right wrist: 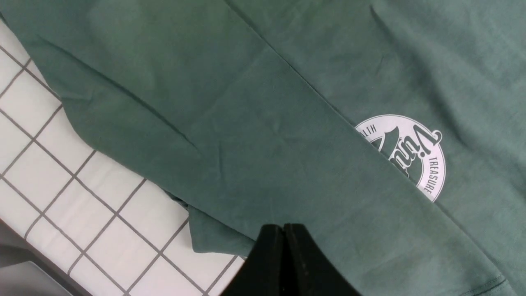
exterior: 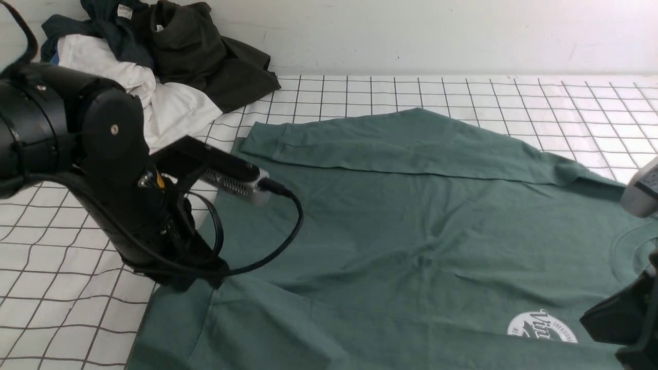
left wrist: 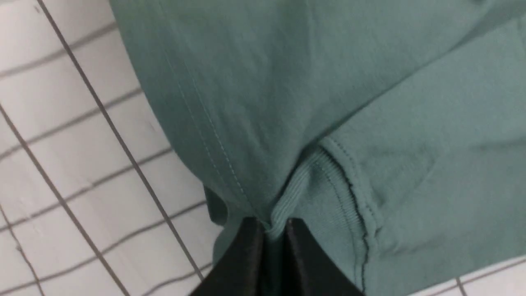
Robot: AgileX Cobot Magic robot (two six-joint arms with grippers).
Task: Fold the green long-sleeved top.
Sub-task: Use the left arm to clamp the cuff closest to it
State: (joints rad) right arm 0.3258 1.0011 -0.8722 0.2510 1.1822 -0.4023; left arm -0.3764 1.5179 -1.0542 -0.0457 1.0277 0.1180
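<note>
Left pincer (left wrist: 273, 230), front view's left: clamped on the green top (exterior: 360, 221). Right pincer (right wrist: 283, 230), lower right: closed, empty. Clothes pile (exterior: 169, 56) upper left.

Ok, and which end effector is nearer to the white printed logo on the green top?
The right one. The right end effector is just beside the logo; the left end effector is far across, gripping the top's fabric.

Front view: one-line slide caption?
Left pincer pinching the green long-sleeved top near its hem, far sleeve folded inward, clothes heaped behind the arm.
</note>
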